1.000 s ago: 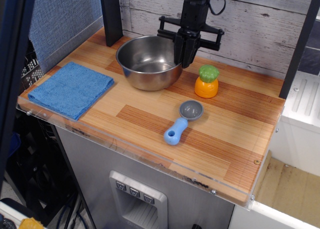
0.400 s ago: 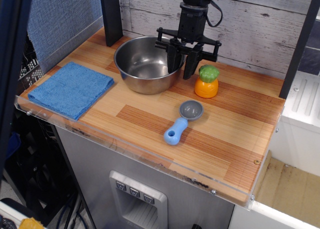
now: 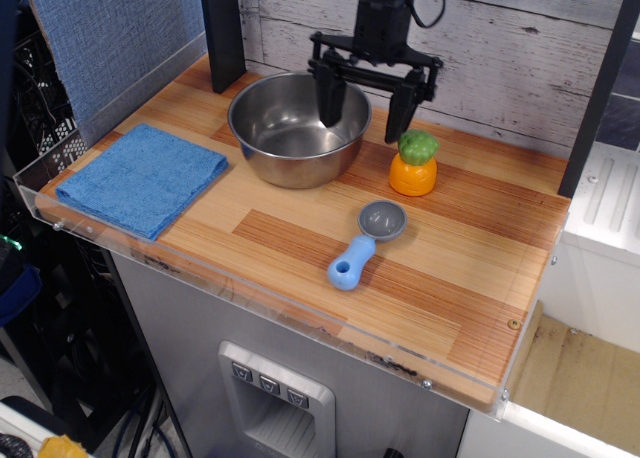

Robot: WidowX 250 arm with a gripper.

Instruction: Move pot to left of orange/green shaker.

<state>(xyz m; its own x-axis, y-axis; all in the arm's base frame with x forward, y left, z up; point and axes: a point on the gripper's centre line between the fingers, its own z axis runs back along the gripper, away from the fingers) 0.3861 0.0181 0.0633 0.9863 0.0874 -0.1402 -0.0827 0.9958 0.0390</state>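
The pot (image 3: 298, 128) sits on the table (image 3: 440, 268) just left of the shaker (image 3: 414, 163), near it but apart. The pincer (image 3: 365, 106) hangs spread wide above the pot's right rim, holding nothing. Lift straight up and clear, so neither finger clips the rim or shaker.

claw (image 3: 363, 100) opened wider, lifted off pot (image 3: 297, 127) rim

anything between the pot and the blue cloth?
Nothing. In the observation.image view, only bare wood tabletop separates the pot from the blue cloth; they are apart, not touching.
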